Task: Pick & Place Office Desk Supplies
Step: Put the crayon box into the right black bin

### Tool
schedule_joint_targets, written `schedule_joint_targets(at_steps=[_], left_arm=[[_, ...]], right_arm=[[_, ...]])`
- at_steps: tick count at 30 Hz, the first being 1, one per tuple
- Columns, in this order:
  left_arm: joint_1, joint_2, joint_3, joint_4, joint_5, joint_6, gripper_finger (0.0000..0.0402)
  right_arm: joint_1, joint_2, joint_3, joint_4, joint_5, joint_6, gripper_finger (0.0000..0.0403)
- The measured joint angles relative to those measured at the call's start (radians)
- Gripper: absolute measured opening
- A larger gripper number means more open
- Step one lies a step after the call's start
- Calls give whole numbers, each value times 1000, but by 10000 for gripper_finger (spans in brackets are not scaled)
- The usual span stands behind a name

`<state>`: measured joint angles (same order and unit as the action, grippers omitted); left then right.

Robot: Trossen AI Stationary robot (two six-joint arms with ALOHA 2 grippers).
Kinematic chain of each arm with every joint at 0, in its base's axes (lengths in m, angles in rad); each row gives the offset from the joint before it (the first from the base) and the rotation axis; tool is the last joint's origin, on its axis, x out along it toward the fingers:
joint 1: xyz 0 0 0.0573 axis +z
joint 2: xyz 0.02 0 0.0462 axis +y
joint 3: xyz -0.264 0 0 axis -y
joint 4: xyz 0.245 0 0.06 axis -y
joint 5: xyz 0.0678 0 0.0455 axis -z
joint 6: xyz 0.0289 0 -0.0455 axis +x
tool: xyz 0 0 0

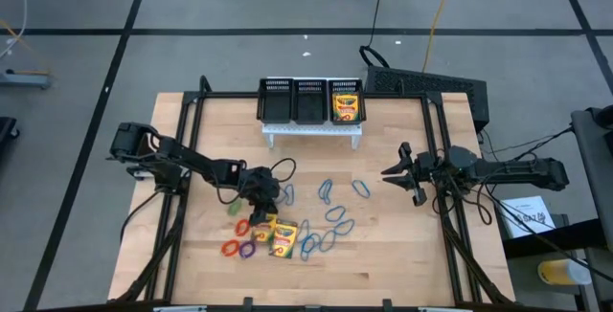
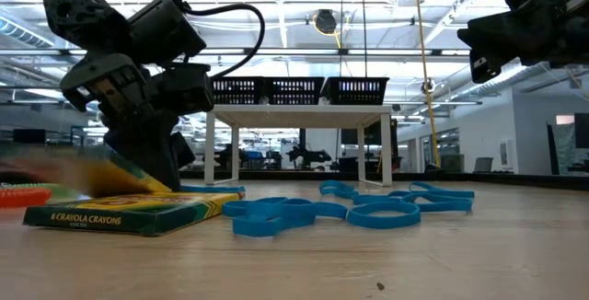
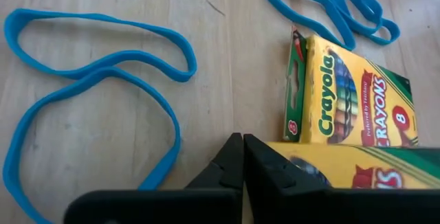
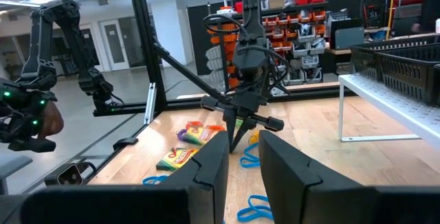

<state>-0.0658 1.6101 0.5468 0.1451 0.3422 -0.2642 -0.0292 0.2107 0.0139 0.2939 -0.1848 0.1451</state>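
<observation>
Closest thing in the low view is a Crayola crayon box (image 2: 120, 215) lying flat on the table (image 2: 442, 263). A second crayon box (image 2: 110, 176) is tilted up just behind it, right under the left gripper (image 2: 152, 167).

Here's my worry. In the left wrist view that gripper's fingers (image 3: 230, 165) are pressed together with nothing visible between them. The tilted box (image 3: 344, 172) sits just beside one finger, not clamped. If the arm lifts now I'd guess it comes up empty, or it drags the box by an edge and flops it onto the flat one. The small purple loop (image 1: 247, 250) and orange loop (image 1: 230, 248) are near enough to get shoved around too.

Moving right, the blue loops (image 1: 330, 190) are strewn over the middle of the table, some overlapping. Grab one and a neighbour could easily come along, then fall off on the way.

At the far side, the black mesh organiser (image 1: 278, 84) holds one crayon box (image 1: 346, 104) in its right compartment. Those compartments look narrow, so a box carried crooked could catch on the rim.

The right gripper (image 1: 397, 172) hangs over the right side of the table, fingers slightly apart, holding nothing. It's clear of the left arm for now, though both going for the middle loops could get crowded.
</observation>
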Motion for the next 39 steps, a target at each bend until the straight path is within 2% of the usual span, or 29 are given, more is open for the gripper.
schedule_joint_targets(at_steps=[7,12,29,33,39], left_arm=[[1,-4,0,31,-25,-29,4],[4,-43,3,27,-103,-32,3],[-15,-365,7,21,-296,-17,1],[-15,-394,39,-59,-327,14,1],[-15,-375,190,-268,-367,110,1]], right_arm=[[0,0,0,0,0,0,71],[0,0,0,0,0,0,71],[0,0,0,0,0,0,71],[0,0,0,0,0,0,71],[0,0,0,1,0,0,71]])
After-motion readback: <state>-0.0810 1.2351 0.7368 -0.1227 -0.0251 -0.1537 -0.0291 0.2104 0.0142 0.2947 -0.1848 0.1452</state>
